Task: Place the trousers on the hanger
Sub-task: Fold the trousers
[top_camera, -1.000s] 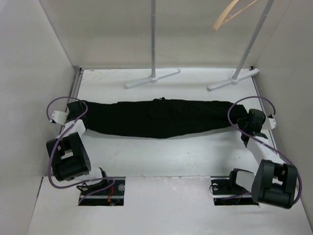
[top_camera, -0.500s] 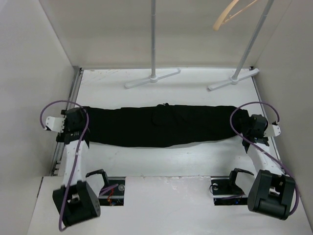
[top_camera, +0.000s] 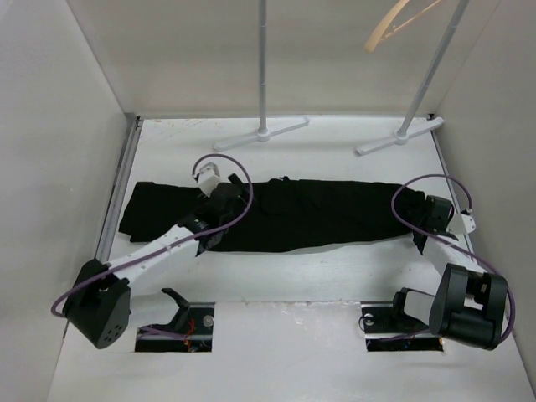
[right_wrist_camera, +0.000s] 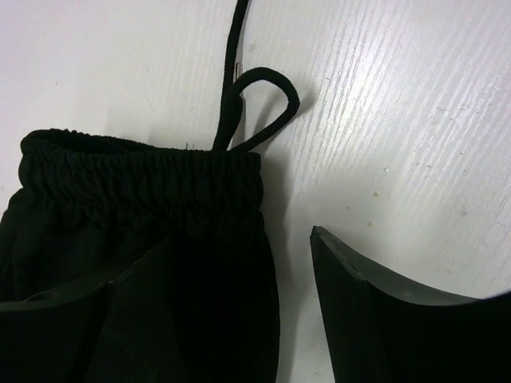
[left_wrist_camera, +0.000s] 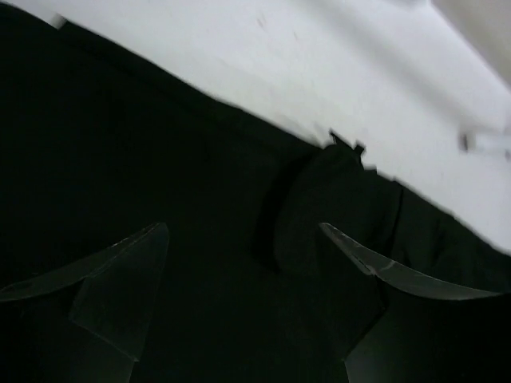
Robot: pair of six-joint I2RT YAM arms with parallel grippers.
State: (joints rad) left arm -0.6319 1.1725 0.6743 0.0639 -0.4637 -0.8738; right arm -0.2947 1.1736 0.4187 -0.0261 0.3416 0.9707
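Table (top_camera: 335, 268): you have a plain white top.
Left pole (top_camera: 262, 67): you see it upright, white, on a bar foot (top_camera: 261, 134).
Right pole (top_camera: 430, 71): white, leaning, at the far right corner.

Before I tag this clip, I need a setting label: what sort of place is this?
Most likely a robot test cell, not a home: a white table boxed in by white walls, left arm and right arm mounted at its near edge, and a rack with a wooden hanger.
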